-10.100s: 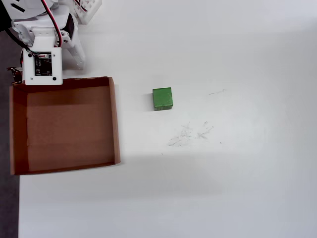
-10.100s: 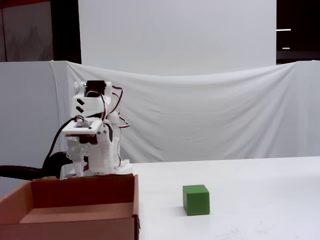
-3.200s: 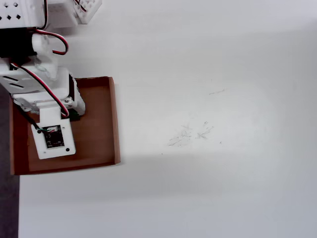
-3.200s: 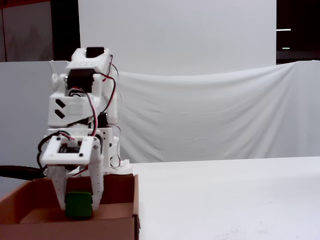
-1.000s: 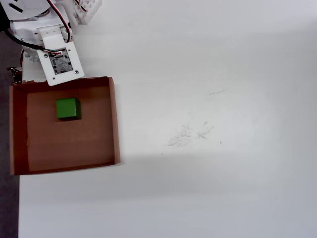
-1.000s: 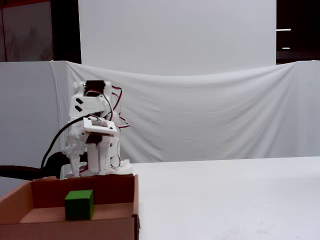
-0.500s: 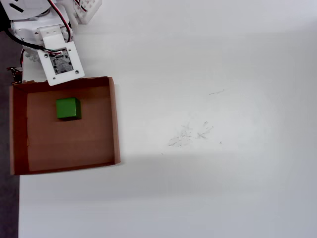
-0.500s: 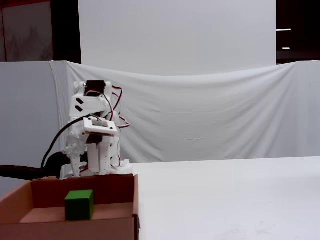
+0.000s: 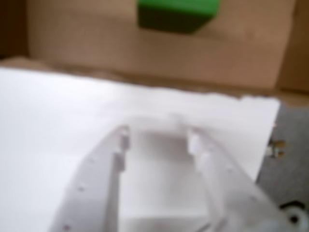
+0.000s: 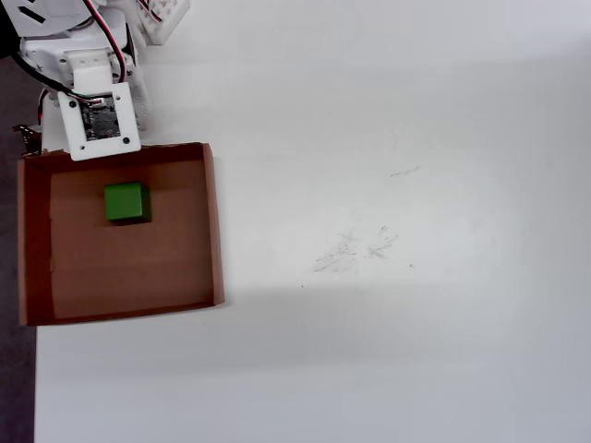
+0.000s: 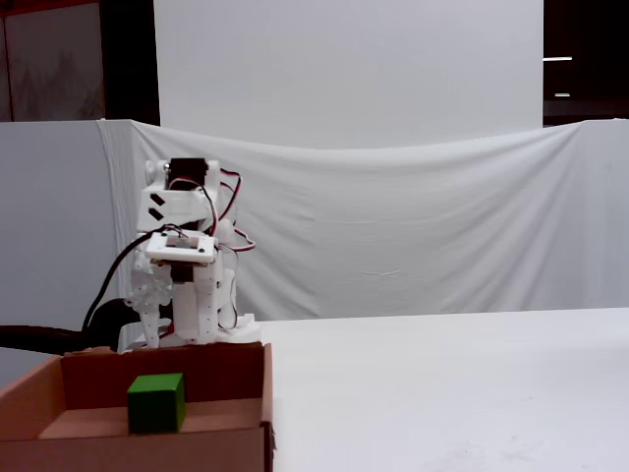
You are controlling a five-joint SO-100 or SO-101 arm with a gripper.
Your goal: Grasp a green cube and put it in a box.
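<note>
Overhead view, left to right: shallow square brown cardboard box (image 10: 211, 221) at the left edge of the white tabletop (image 10: 397, 231), with the small matte bright-green cube (image 10: 125, 201) resting on its floor, upper-middle area, clear of all four walls. White arm sits folded just past the box's far wall. Wrist view shows the claw (image 9: 157, 136) spread, nothing between the fingers (image 9: 120, 140), hanging over the tabletop short of the box wall, cube (image 9: 177, 13) at the top edge of frame. Fixed view agrees: cube (image 11: 155, 402) down inside the box (image 11: 197, 442), arm well above it. Placement reads as done. Remaining risk, as I judge it: the arm sits close to the far wall, so a low sweep could clip that wall, shove the light tray or tip the cube out. Count: one cube, one box, one arm, one claw.
</note>
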